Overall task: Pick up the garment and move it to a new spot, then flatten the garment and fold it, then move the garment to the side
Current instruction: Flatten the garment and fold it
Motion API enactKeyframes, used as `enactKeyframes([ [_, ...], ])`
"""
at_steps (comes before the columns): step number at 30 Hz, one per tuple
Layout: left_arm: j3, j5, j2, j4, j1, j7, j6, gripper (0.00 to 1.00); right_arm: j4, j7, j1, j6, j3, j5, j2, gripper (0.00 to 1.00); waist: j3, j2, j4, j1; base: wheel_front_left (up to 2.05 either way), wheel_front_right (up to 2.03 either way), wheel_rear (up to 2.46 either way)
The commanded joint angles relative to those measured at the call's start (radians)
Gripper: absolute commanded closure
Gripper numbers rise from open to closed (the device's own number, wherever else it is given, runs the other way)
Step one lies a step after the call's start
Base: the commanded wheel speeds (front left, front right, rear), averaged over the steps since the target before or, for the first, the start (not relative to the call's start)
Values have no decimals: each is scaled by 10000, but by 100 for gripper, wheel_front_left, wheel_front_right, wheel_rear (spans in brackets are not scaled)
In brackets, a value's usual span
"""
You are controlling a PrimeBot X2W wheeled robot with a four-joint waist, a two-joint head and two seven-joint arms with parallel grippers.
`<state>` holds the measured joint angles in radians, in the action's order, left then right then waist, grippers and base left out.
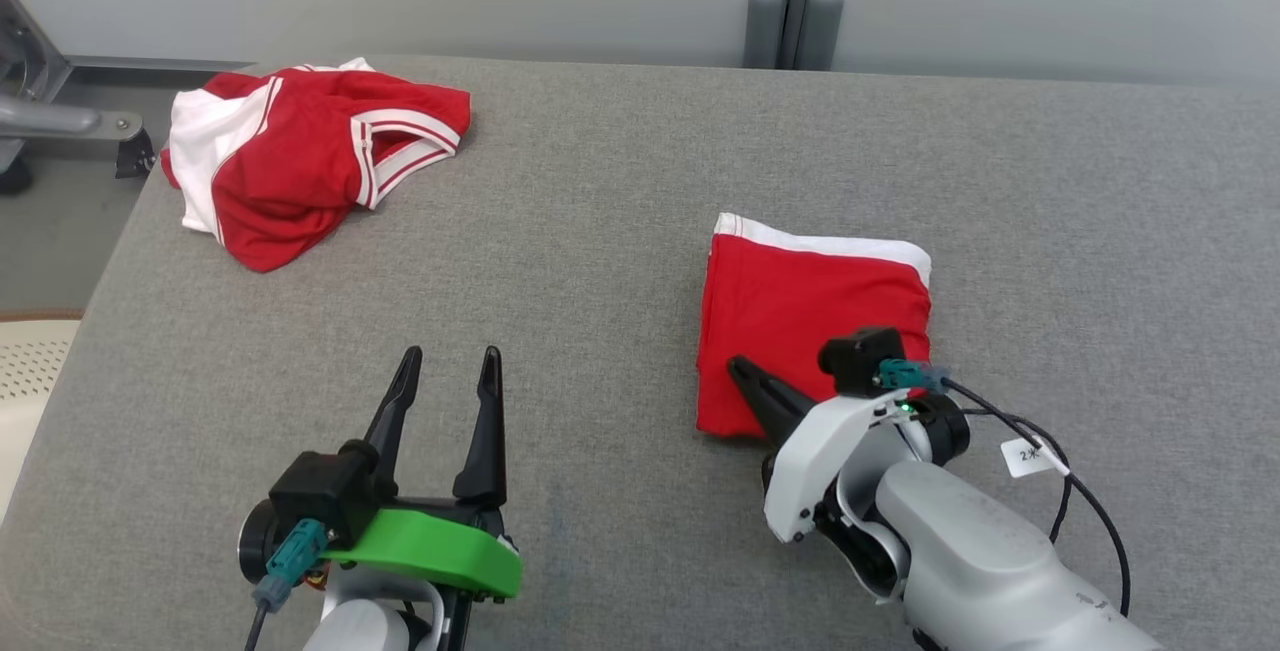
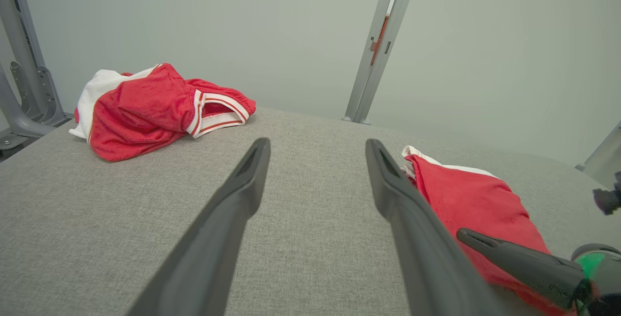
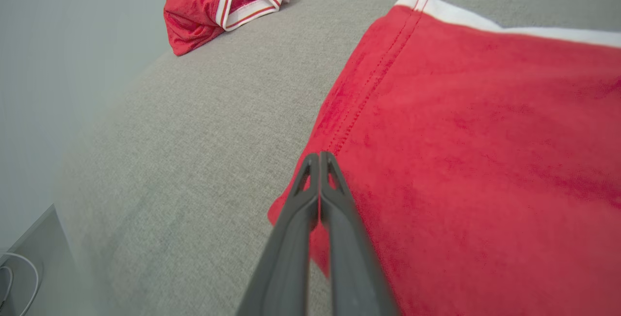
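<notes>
Folded red fabric garment w/ white band (image 1: 815, 301) lies flat on grey woven-fabric table (image 1: 600, 231), right of centre, white band at far edge. R gripper (image 1: 742, 368) is over its near-left part, fingers pressed together; in R wrist view the tips (image 3: 320, 156) sit at the garment's (image 3: 485, 136) left hem seam. L gripper (image 1: 450, 359) is near the table's front edge, well apart from the garment, jaws spread wide w/ bare table between them. Crumpled red-and-white striped-trim garment (image 1: 290, 161) sits at far-left corner.
</notes>
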<state>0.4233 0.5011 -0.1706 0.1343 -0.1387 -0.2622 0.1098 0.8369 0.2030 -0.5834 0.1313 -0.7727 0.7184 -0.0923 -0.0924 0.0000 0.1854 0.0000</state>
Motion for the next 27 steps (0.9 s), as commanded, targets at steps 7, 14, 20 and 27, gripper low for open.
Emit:
enactKeyframes([
  [7, -205, 90, 22, 277, 241, -16, 43, 0, -97, 623, -85, -11, 1516, -553, -355, 0, 587, 0, -592, 0, 0, 0, 0],
  [14, -633, -240, 115, 555, 594, -19, 53, 0, -1957, 623, 1491, -11, 4833, -2722, -490, 0, 981, 0, -1107, 0, 0, 0, 0],
  [20, -1191, -464, 263, 632, 1096, -20, -20, 0, -3727, 626, 3312, -11, 6775, -4542, -6, 0, 1151, 0, -1390, 0, 0, 0, 0],
  [27, -1887, -616, 432, 538, 1762, -21, -138, 0, -5258, 555, 4751, -11, 7405, -5411, 367, 0, 1323, 0, -1572, 0, 0, 0, 0],
])
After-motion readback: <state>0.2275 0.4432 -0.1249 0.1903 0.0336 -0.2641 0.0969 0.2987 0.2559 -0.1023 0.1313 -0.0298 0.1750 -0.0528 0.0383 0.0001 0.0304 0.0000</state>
